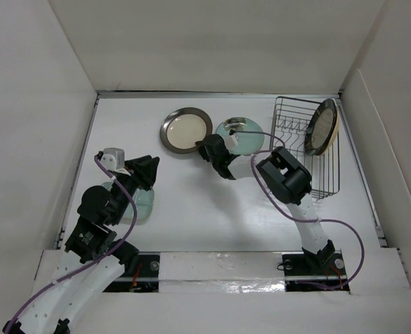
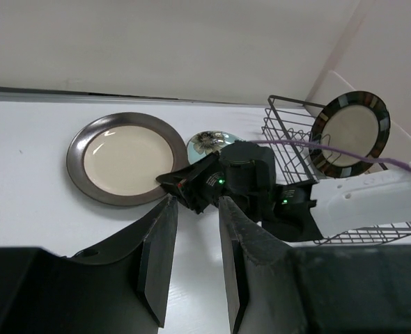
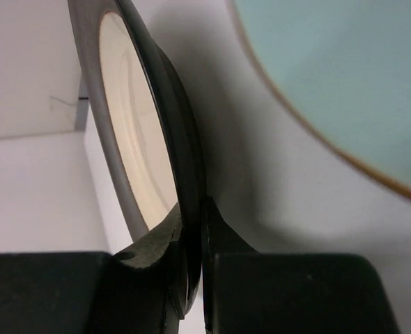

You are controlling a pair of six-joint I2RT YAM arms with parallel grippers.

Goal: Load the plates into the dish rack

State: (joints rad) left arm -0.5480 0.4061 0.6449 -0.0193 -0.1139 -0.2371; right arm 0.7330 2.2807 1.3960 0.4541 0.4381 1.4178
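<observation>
at twelve o'clock on the surface (image 1: 191,209), the right tool (image 1: 205,146) pinches the rim of the silvery-rimmed round cream plate (image 1: 186,129); the left tool (image 2: 196,209) gapes apart. this thin edge grip may slip when lifting toward the two-o'clock dark wire dish rack (image 1: 324,174).

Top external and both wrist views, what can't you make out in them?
Pale green plate: top external, mostly under the left arm.
Teal plate: top external, its picture partly covered by the right claw.
Dark-rimmed plate: right wrist, cut off by the top edge.
Dish rack: left wrist, lower part behind the right arm.
</observation>
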